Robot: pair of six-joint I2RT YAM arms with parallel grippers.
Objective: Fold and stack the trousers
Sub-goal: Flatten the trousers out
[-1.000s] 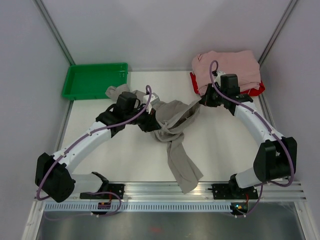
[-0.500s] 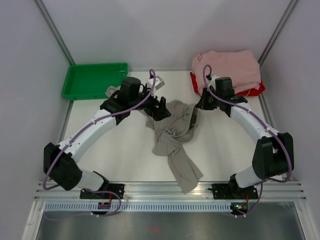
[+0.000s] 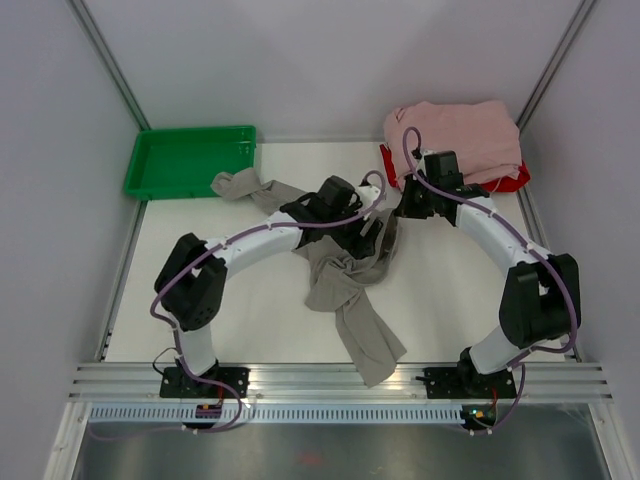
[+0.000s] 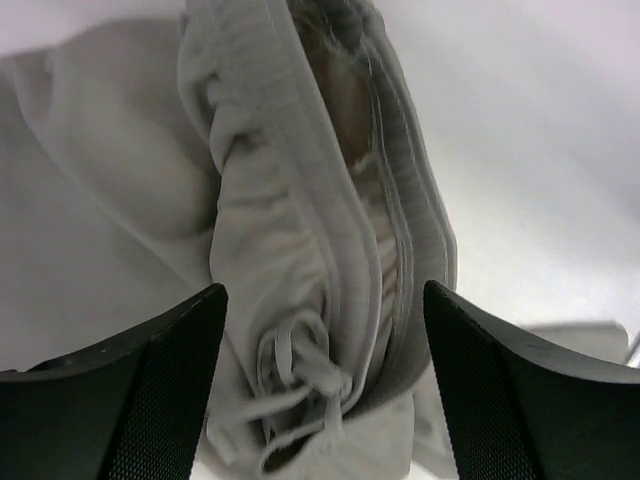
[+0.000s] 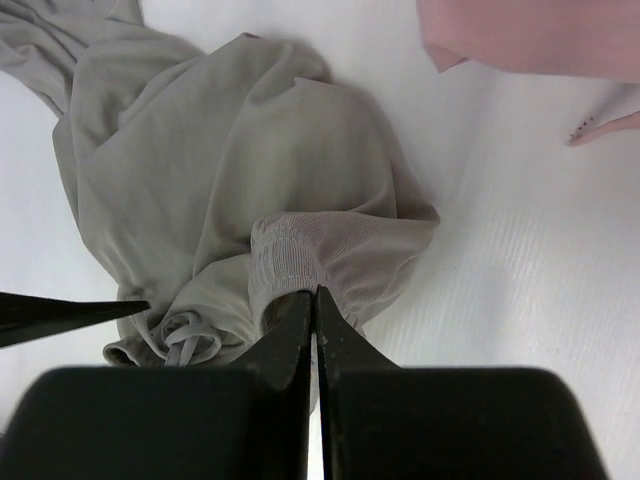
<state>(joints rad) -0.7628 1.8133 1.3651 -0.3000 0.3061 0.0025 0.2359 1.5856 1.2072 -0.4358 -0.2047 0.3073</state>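
- Top view: the left arm bends hard at the elbow and reaches right across the middle of the table (image 3: 260,320). The left gripper (image 3: 377,228) is low over the bunched-up top of the trousers (image 3: 345,275).
- The right arm arcs up the right side and curls inward. The right gripper (image 3: 402,211) is down at the same bunch, just beside the left one, so the two nearly meet.
- The trousers sit crumpled mid-table. One leg trails off to the far left toward the green tray (image 3: 190,160), and the other flops to the near edge.
- The pink garments (image 3: 455,135) are piled at the far right on something red (image 3: 512,180), right behind the right wrist.
- Left wrist view: the fingers (image 4: 130,390) are spread wide with nothing clamped. The gathered waistband (image 4: 330,230) and its drawstring knot (image 4: 300,375) lie in the gap between them, on the white table.
- Right wrist view: the fingers (image 5: 300,325) are pressed tight together, and the ribbed edge of the trousers is bunched right at their tips, so it looks pinched. The rest of the fabric mounds up ahead, and a corner of pink cloth (image 5: 540,35) sits well apart at the top right.
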